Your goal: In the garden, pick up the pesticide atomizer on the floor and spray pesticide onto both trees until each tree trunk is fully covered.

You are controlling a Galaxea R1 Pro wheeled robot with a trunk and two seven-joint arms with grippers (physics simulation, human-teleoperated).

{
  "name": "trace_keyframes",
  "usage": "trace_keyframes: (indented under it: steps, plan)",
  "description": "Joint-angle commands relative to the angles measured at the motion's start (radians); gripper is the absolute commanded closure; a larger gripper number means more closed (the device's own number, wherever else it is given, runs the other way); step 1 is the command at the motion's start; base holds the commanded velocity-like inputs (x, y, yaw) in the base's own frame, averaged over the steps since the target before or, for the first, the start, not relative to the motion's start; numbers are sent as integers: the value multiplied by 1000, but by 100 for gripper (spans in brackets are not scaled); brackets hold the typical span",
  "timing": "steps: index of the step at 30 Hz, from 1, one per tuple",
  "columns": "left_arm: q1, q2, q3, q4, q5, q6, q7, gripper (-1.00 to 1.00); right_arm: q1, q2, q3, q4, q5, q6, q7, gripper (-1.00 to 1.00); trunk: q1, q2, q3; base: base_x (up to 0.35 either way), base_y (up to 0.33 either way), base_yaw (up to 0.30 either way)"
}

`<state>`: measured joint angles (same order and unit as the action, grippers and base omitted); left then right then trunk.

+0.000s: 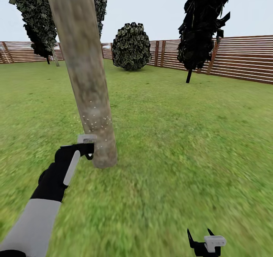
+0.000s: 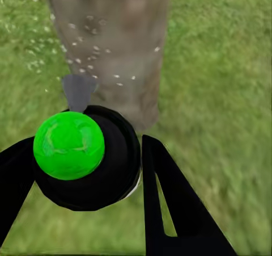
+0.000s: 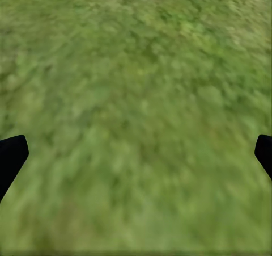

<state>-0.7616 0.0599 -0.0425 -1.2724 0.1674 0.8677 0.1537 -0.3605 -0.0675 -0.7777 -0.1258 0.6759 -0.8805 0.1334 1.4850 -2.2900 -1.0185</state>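
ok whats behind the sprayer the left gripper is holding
Right behind the sprayer in the left gripper stands the tree trunk, flecked with pale spray droplets. Grass lies around it. The trunk's base directly behind the bottle is covered.

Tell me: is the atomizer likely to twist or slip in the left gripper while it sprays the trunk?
Probably stiff: the atomizer keeps its round shape between the left gripper fingers. Its smooth, rounded body could rotate. It looks small, so likely light. Droplets already speckle the tree trunk.
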Motion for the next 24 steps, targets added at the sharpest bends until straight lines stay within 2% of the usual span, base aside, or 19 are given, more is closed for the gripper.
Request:
trace_keyframes:
  steps: [1,4,6,8,10,12,13,15,16,20,24]
  plan:
    - [-2,5,24,-1,6,3,-4,100,0,0,0,0,0,0,0,-100,0,0,0,0,0,0]
    - [-4,27,75,-3,6,7,-36,100,0,0,0,0,0,0,0,-100,0,0,0,0,0,0]
    - [-6,35,81,-9,6,8,-51,100,0,0,0,0,0,0,0,-100,0,0,0,0,0,0]
    - [-6,29,76,-36,6,17,-55,100,0,0,0,0,0,0,0,-100,0,0,0,0,0,0]
    - [-6,15,61,-79,6,56,-57,100,0,0,0,0,0,0,0,-100,0,0,0,0,0,0]
    - [-7,-8,34,-96,5,71,-56,100,0,0,0,0,0,0,0,-100,0,0,0,0,0,0]
    - [-8,-36,21,-103,5,76,-56,100,0,0,0,0,0,0,0,-100,0,0,0,0,0,0]
    - [-8,-60,15,-108,4,85,-56,100,0,0,0,0,0,0,0,-100,0,0,0,0,0,0]
    - [-8,-65,15,-114,4,98,-56,100,0,0,0,0,0,0,0,-100,0,0,0,0,0,0]
    - [-8,-54,24,-140,3,128,-55,100,0,0,0,0,1,0,0,-100,0,0,0,0,0,0]
    - [-1,-21,71,-153,5,131,-58,100,0,0,0,0,1,0,0,-100,0,0,0,0,0,0]
